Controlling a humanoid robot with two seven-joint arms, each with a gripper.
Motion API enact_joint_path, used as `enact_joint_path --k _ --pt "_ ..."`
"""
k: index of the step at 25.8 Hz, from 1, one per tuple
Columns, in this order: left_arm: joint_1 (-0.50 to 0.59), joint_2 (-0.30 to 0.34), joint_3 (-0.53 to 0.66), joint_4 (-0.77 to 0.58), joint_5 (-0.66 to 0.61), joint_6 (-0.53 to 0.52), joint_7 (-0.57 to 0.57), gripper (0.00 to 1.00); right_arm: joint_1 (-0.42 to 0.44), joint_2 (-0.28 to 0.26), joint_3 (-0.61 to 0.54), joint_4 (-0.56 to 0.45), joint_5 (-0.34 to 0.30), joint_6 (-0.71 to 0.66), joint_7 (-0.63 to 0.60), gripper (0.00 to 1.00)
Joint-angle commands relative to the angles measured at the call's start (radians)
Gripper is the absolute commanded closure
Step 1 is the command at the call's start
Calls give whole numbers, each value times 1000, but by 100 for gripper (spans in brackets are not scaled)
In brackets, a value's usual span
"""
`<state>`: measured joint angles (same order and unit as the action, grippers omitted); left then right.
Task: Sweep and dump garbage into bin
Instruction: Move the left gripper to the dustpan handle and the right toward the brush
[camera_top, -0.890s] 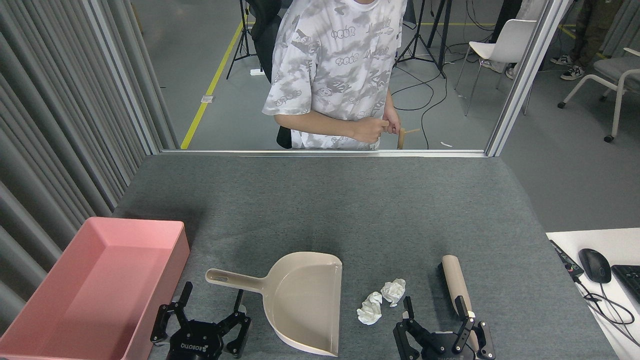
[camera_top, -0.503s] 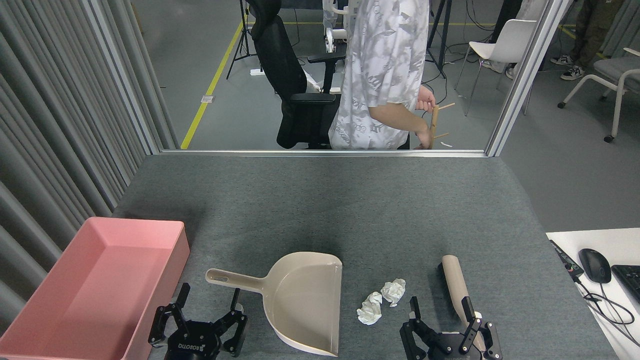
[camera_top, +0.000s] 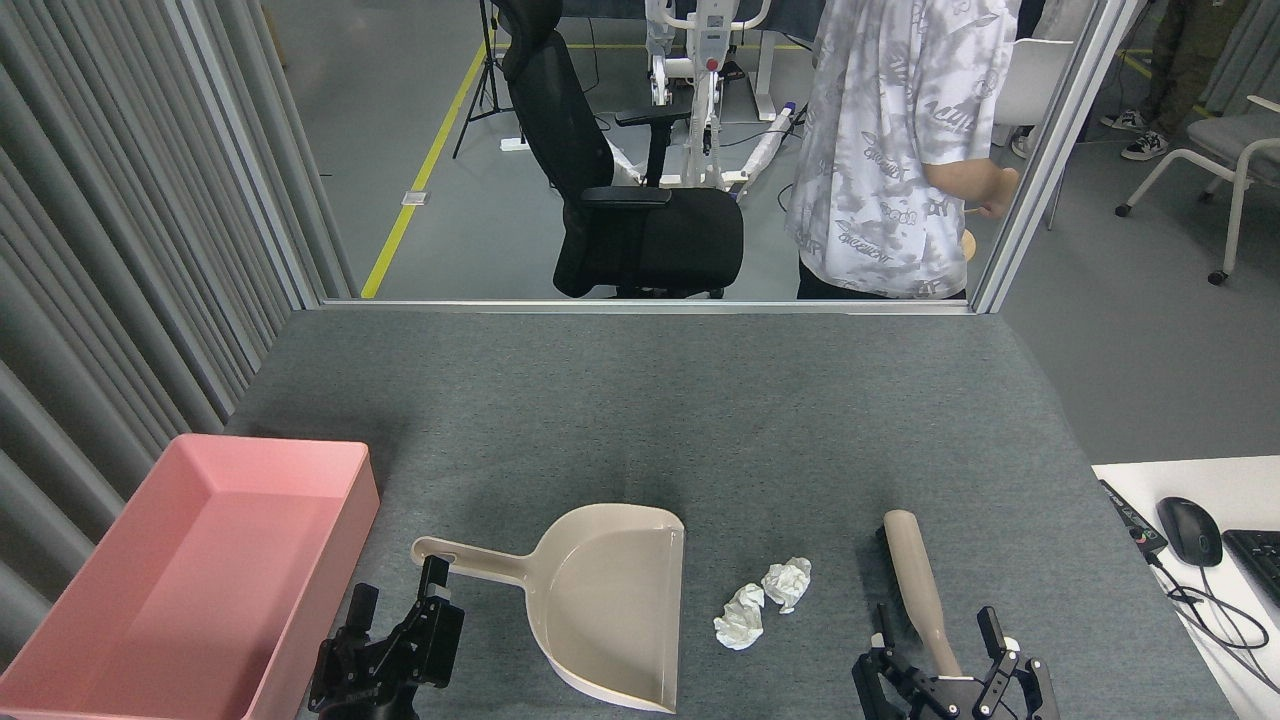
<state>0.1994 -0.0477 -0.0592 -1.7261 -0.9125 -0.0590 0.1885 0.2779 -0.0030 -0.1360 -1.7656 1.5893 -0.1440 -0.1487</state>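
Two crumpled white paper wads (the garbage) lay touching each other on the grey felt table, just right of the open mouth of the beige dustpan. The pan's handle pointed left. The pink bin stood at the table's left edge, well apart from the wads, its near corner cut off by the frame.

A brush with a beige handle lay right of the wads; dark bristles showed along its left side, hard to make out against the felt.

Left tool sat near the dustpan handle's end, seen side-on and dark; it was released. Right tool had its fingers spread either side of the brush handle's near end, not clamped; its body ran off the bottom edge.

Room: grey pleated curtain on the left, a glazed partition behind the table. Beyond it a black office chair and a person in a patterned white shirt, head out of frame. At far right, a white desk corner carried a mouse and a cropped keyboard.
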Motion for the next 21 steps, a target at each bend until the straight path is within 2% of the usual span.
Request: enact_joint_path --k 1,8,21 --pt "-5 -1 -16 14 227 1 2 0 26 -14 -22 0 -17 -14 -6 1" --pt "-15 -7 -22 79 307 -24 -4 0 64 -41 -54 0 -46 -20 -9 1" --pt "-170 0 -25 358 311 -110 -1 0 87 -52 -71 17 -55 -16 -9 1"
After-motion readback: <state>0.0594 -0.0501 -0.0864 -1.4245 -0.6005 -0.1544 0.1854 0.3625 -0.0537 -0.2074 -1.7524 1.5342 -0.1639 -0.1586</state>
